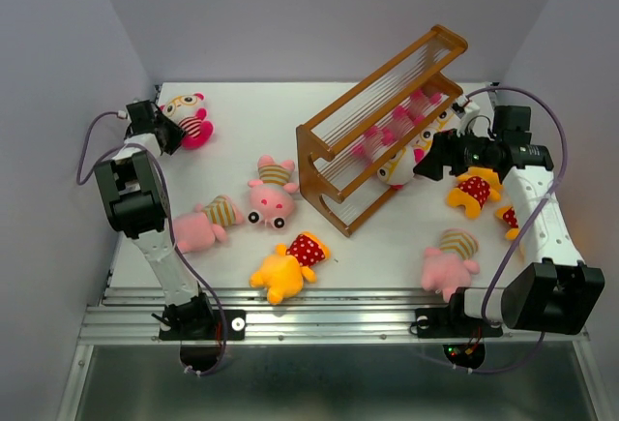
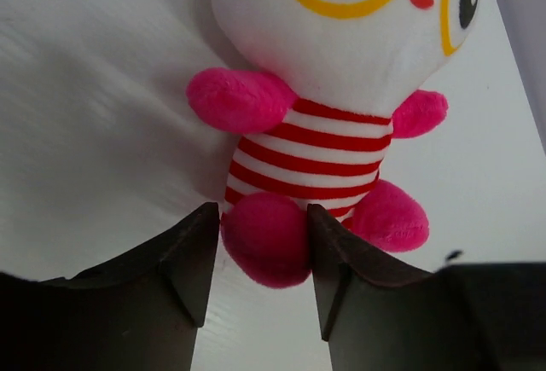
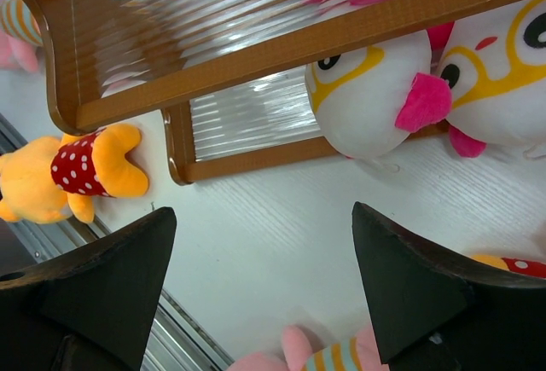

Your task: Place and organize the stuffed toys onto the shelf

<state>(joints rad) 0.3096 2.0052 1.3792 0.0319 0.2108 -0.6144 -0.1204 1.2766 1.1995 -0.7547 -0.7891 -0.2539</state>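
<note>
White tabletop (image 1: pixel 387 256), grey walls. Upper left: left gripper (image 2: pixel 260 217) clamped on pink foot (image 2: pixel 269 260) of white-faced toy (image 2: pixel 341 55). Right gripper (image 3: pixel 263 213) spread wide, empty, beside shelf (image 1: pixel 311 165), centre right. Risk: foot-only hold, toy slipping mid-lift.

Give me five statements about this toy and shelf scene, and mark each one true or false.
1. The right gripper is shut on a toy. False: it is open and empty, facing the shelf.
2. The left gripper has its fingers on either side of a pink foot of the white-faced toy. True.
3. The shelf stands square to the table edges. False: it sits diagonally.
4. A yellow toy in red polka dots lies near the front edge, between the two arms. True.
5. Every toy is on the shelf. False: several lie on the table, such as the pink toy.
</note>
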